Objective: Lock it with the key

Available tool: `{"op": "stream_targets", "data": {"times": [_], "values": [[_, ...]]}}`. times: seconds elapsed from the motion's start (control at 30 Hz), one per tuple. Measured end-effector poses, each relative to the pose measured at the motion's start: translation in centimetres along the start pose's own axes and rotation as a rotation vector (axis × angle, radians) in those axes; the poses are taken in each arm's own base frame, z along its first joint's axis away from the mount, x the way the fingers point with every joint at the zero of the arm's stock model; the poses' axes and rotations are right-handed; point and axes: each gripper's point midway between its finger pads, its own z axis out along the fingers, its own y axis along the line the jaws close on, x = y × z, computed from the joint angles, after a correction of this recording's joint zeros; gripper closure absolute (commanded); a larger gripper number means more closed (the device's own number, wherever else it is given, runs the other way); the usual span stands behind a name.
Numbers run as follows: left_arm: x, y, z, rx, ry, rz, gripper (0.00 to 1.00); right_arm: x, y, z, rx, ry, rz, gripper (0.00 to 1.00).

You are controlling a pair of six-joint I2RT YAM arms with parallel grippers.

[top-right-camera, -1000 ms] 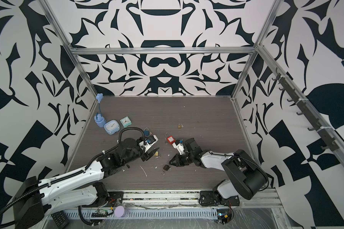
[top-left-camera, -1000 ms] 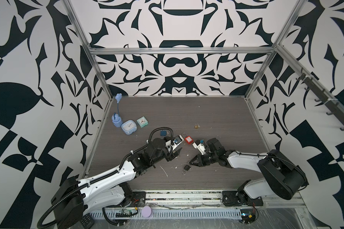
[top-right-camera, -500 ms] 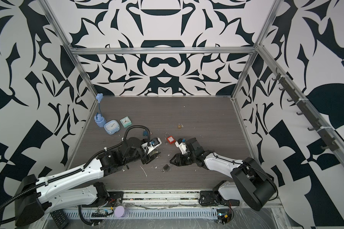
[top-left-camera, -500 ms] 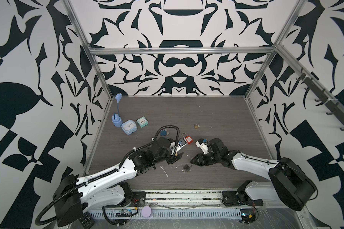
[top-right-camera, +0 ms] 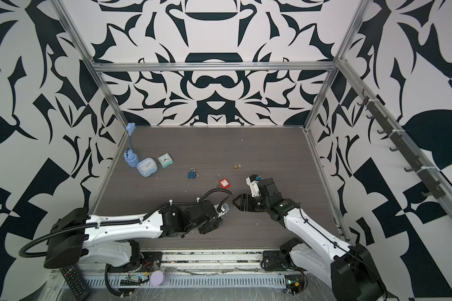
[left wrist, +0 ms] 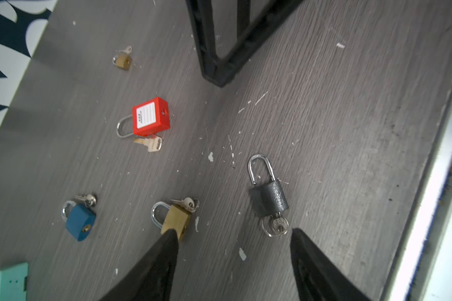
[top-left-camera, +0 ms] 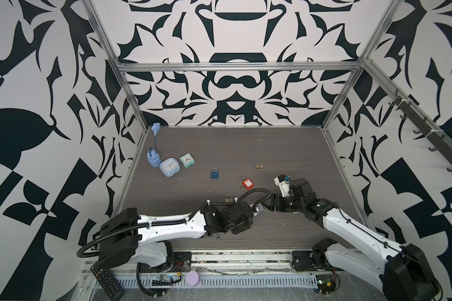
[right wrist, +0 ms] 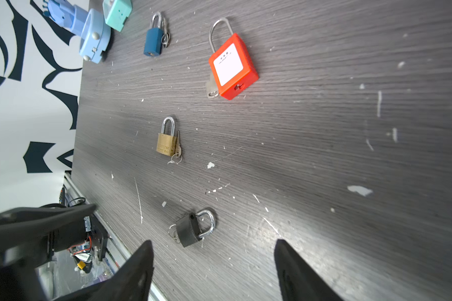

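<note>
Landmark: red padlock (top-left-camera: 247, 183), lying flat on the table (top-left-camera: 285, 146).

The grey padlock (left wrist: 269, 200) is lying on the near side of the red one, toward my bases and apart from it. Its key (left wrist: 278, 227) is sitting in the keyhole and its shackle is standing open, one leg out of the body.

I am holding my left gripper (left wrist: 232, 234) just short of the key end, jaws spread wide and clasping nothing. I am pointing my right gripper (right wrist: 212, 243) at the same lock from the opposite side — jaws likewise parted, nothing between them.

Other locks, all untouched: a brass padlock (left wrist: 176, 219) is lying nearer my left arm than the red one, a blue padlock (left wrist: 80, 221) farther that way, and a small brass padlock (left wrist: 122, 61) beyond it toward the back wall.
</note>
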Motion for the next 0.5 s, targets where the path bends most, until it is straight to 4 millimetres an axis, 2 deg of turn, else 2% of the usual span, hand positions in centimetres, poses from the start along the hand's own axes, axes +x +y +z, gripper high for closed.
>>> {"op": "stream_targets", "data": {"times": [0.13, 0.4, 0.43, 0.5], "values": [[0.0, -0.4, 1.2, -0.015, 0.051, -0.053, 0.29, 0.2, -0.7, -0.1, 0.025, 0.002, 0.016, 0.22], [0.1, -1.7, 2.1, 0.040, 0.101, -0.135, 0.25, 1.1, -2.6, 0.1, 0.072, 0.022, 0.059, 0.20], [0.3, -2.0, 2.3, 0.051, 0.110, -0.138, 0.23, 1.1, -2.7, 0.1, 0.076, 0.025, 0.062, 0.18], [0.6, -2.5, 2.7, 0.075, 0.133, -0.146, 0.20, 1.2, -2.9, 0.1, 0.083, 0.029, 0.065, 0.08]]}}
